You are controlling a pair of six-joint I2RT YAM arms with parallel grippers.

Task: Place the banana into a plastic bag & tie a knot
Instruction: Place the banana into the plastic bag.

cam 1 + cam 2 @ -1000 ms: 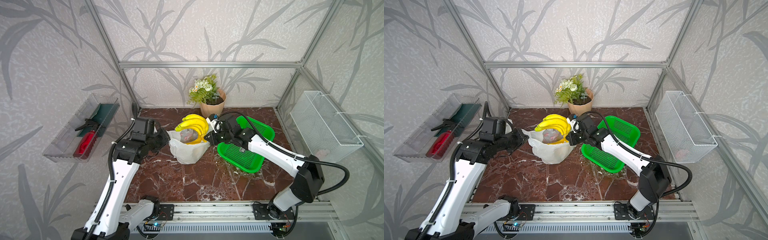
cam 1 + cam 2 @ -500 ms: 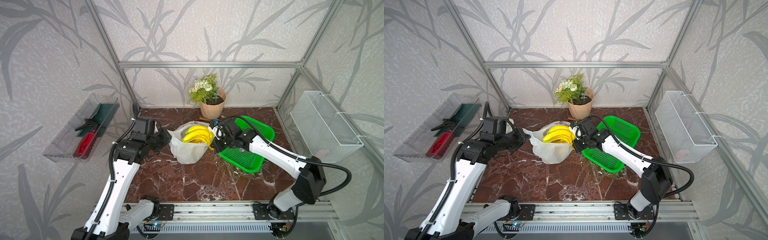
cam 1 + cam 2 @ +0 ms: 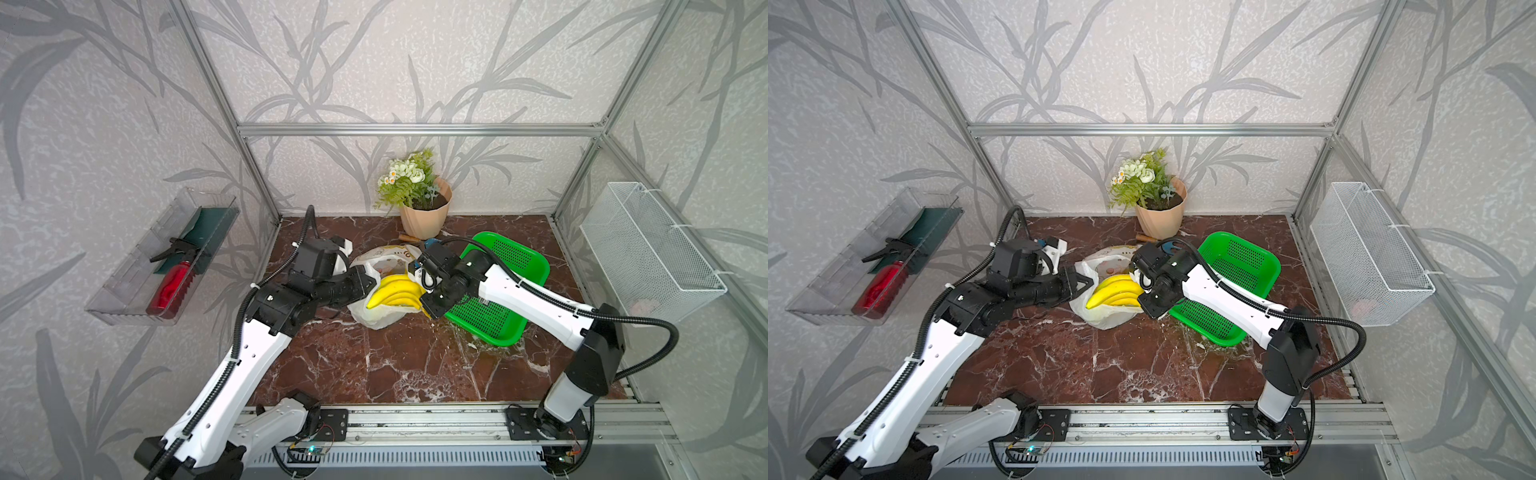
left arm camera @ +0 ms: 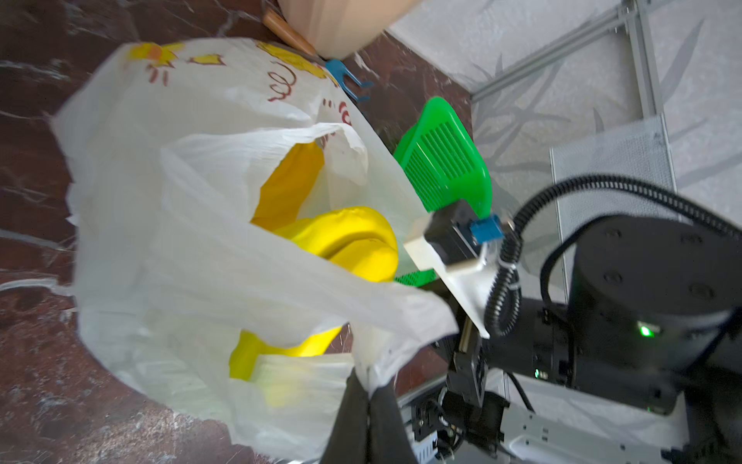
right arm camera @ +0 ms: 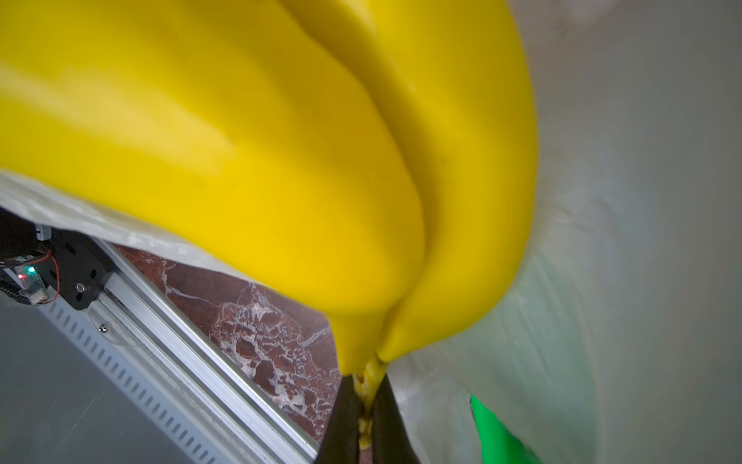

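Left gripper (image 4: 367,391): my jaws closed tight on the rim of the bag (image 4: 180,201). Right gripper (image 5: 366,395): jaws clamped on the banana (image 5: 241,160) stem. Banana in bag mouth; basket (image 3: 538,266) at 3 o'clock.

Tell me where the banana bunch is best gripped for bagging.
By the narrow stem, from the green basket side: the banana bunch looks too fat to pinch elsewhere, and its free tips point into the plastic bag. The right gripper pinches there.

Yellow banana (image 5: 281,160) bunch filling the frame, stem clamped between the dark right pincer (image 5: 367,385) tips, white plastic bag (image 5: 622,201) film around it, marbled table (image 5: 261,321), metal rail (image 5: 180,341), green basket (image 5: 494,434) sliver.
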